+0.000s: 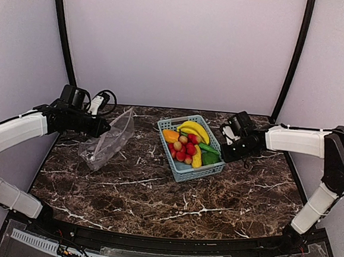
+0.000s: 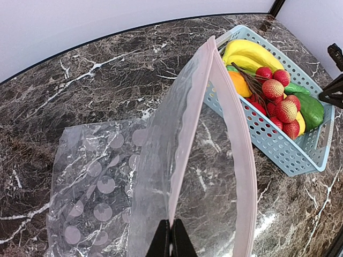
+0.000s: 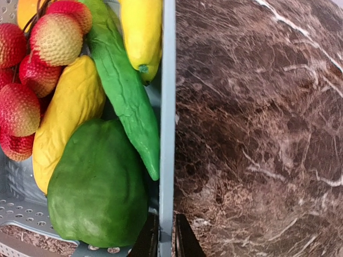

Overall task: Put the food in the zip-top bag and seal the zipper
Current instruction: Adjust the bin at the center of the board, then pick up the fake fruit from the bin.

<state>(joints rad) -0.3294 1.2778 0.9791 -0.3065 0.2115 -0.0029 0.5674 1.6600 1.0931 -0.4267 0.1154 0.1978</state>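
Note:
The zip-top bag (image 1: 107,142) hangs clear and dotted, its mouth lifted and its bottom on the table. My left gripper (image 2: 172,238) is shut on one side of the pinkish zipper (image 2: 188,126), and the mouth gapes open toward the basket. The other zipper lip (image 2: 242,160) hangs free. The food (image 1: 188,144) lies in the light-blue basket (image 1: 183,172): yellow bananas (image 2: 247,52), red round fruits (image 2: 279,103), an orange piece and green vegetables (image 3: 99,193). My right gripper (image 3: 166,243) is shut on the basket's right rim (image 3: 168,107), one finger inside, one outside.
The table is dark brown marble (image 1: 154,204). Its back edge meets a pale wall with black corner posts. The basket stands in the middle, the bag to its left. Marble runs to the right of the basket rim (image 3: 257,134).

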